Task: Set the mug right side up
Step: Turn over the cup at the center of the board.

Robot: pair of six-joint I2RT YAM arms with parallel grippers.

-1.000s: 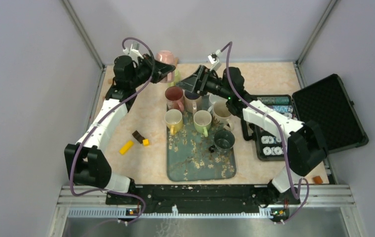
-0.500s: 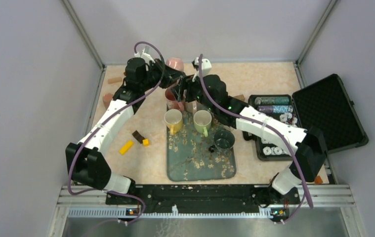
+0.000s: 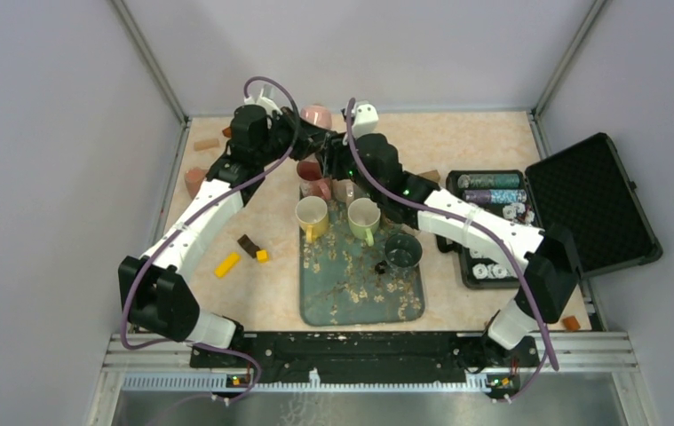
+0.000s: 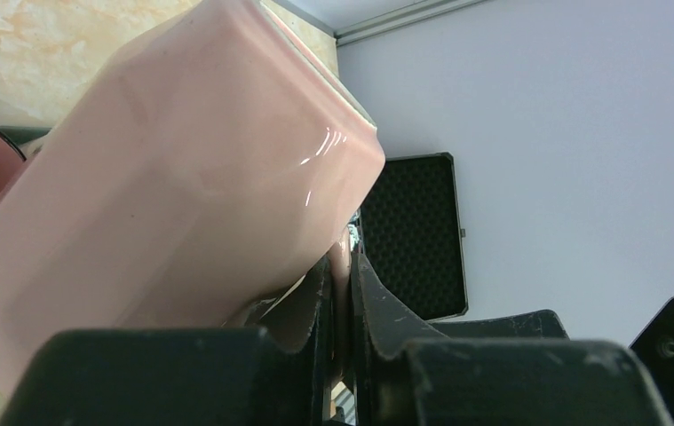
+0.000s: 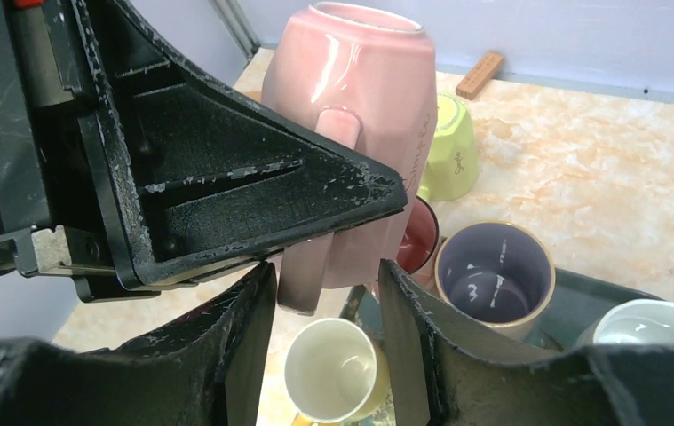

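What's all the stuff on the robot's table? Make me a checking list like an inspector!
Surface: beige table with a patterned tray in the middle.
Job's things: pink mug held in the air over the tray's far end; it looks bottom-up.
Clutter: yellow mug, green mug, dark mug and purple mug on the tray; lime mug behind; yellow block; open case.
Grippers: left gripper shut on the pink mug; right gripper open, close beside it.
Cables: purple cables loop above the arms.
Surroundings: grey walls.
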